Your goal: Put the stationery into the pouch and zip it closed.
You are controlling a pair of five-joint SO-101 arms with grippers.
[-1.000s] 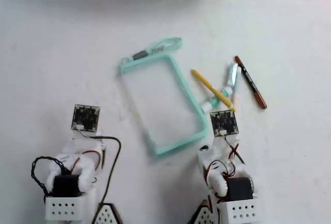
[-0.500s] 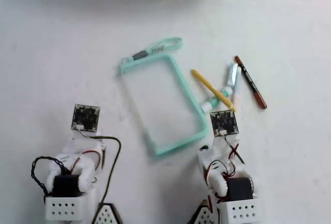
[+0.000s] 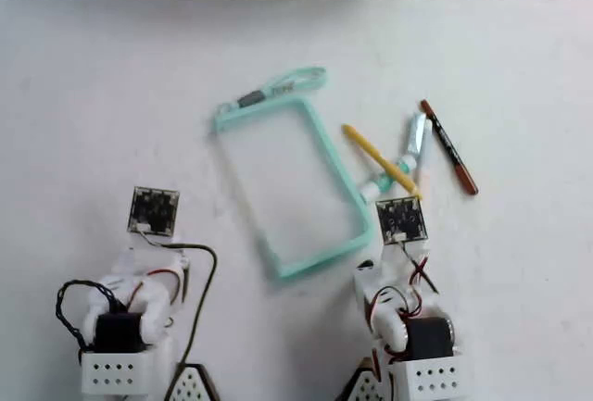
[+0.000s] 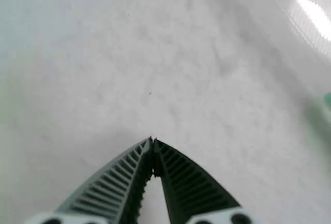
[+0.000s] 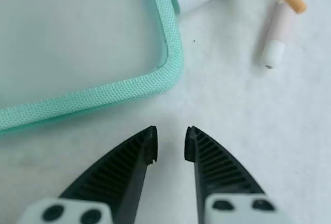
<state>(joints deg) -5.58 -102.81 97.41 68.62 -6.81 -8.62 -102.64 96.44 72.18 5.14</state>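
Nothing has shifted since the earlier frames. Over the bare white bench [image 3: 111, 77], the left pincer [image 4: 152, 141] has its tips together. The mint-edged pouch [image 3: 332, 156] lies flat mid-bench. The right pincer [image 5: 170, 144], tips slightly apart, hovers just off the pouch's near corner, and its wrist view resolves the woven edge. The yellow pen [image 3: 380, 158], white-teal pen [image 3: 413, 137] and brown marker [image 3: 449, 146] lie outside the pouch, beside it.

Woven cloth edges the pouch [image 5: 103, 95] — clear smooth panel, matt table [image 3: 93, 68].
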